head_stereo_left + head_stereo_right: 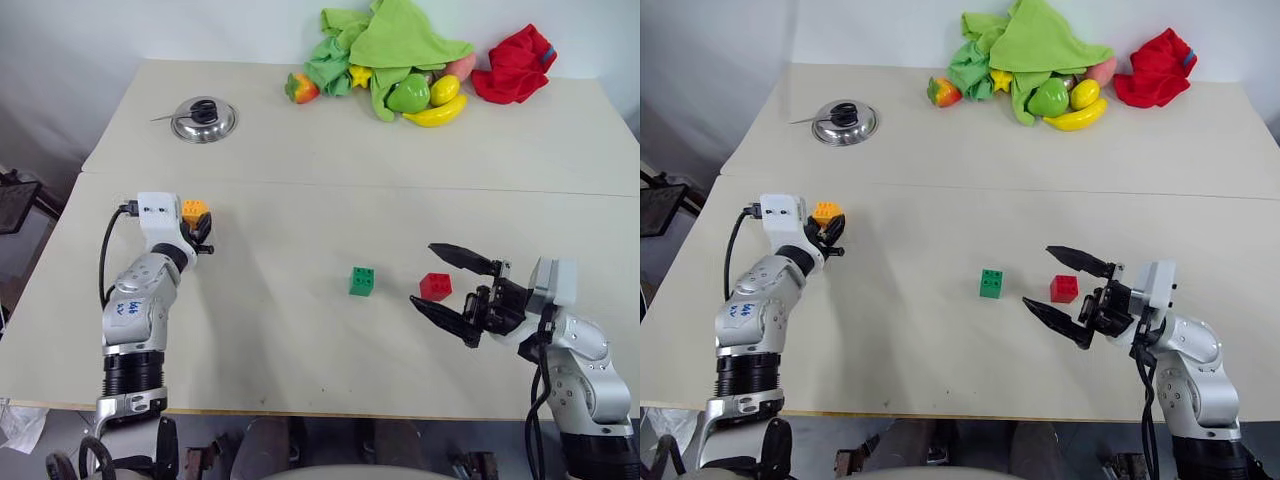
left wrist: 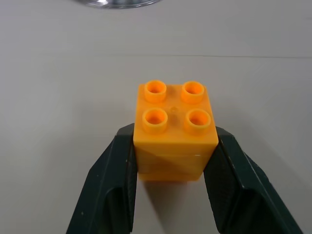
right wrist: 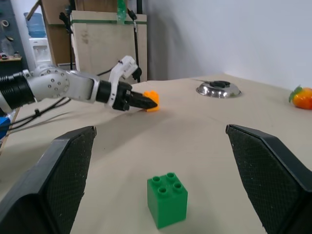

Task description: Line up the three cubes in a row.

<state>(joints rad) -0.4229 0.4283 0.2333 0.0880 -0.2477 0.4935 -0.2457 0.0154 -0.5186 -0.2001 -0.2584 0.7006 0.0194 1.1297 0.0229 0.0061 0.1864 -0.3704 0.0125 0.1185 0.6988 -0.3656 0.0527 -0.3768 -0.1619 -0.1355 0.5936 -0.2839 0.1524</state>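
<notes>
The left gripper (image 1: 200, 228) is clamped on the orange-yellow cube (image 2: 174, 127), one black finger against each smooth side wall, low on the block. The block's moulded plastic is glossy and hard, so the likeliest failure is a slip: if the arm swings fast toward the green cube (image 1: 362, 281), the block could twist between the fingers or pop out and tumble. Set down tilted, its four hollow round studs would end up askew to the others.

Taking the green cube as landmark, the orange-yellow one sits well to its left and slightly farther back on the matte beige table (image 1: 300, 330); the red cube (image 1: 435, 286) lies just to its right, near but apart. The right gripper (image 1: 1068, 296) hangs near the red cube with its ribbed fingers spread wide, holding nothing. A careless sweep there could nudge the light red block out of line. All three are square, studded, sharp-edged bricks that slide easily.
</notes>
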